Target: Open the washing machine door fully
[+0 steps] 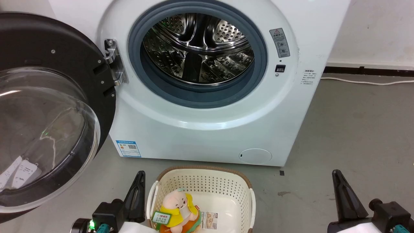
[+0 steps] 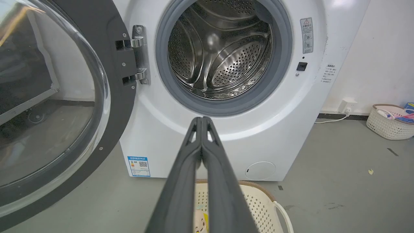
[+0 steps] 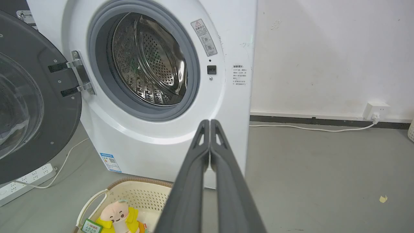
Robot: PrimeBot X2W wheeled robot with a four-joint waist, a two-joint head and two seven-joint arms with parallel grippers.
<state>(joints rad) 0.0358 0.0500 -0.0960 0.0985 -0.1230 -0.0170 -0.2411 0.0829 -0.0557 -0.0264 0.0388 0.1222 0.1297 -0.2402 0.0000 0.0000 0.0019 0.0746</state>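
Note:
The washing machine door (image 1: pixel 48 106) is round and glossy black with a bulging clear glass bowl. It stands swung wide to the left on its metal hinge (image 1: pixel 114 63), and it also shows at the left of both wrist views (image 2: pixel 61 103) (image 3: pixel 35 106). The steel drum opening (image 1: pixel 198 51) is uncovered. My left gripper (image 1: pixel 139 176) is low in front of the machine, shut, holding nothing, well apart from the door. Its fingers are pressed together in the left wrist view (image 2: pixel 201 121). My right gripper (image 1: pixel 336 174) is low at the right, shut and empty (image 3: pixel 210 123).
A cream laundry basket (image 1: pixel 207 181) with a plush toy (image 1: pixel 178 207) sits on the grey floor between my grippers. A white power strip (image 3: pixel 26 179) and cord lie under the door. A wall socket (image 3: pixel 375 110) and cable (image 3: pixel 310 128) run along the right wall; another basket (image 2: pixel 388 121) stands far right.

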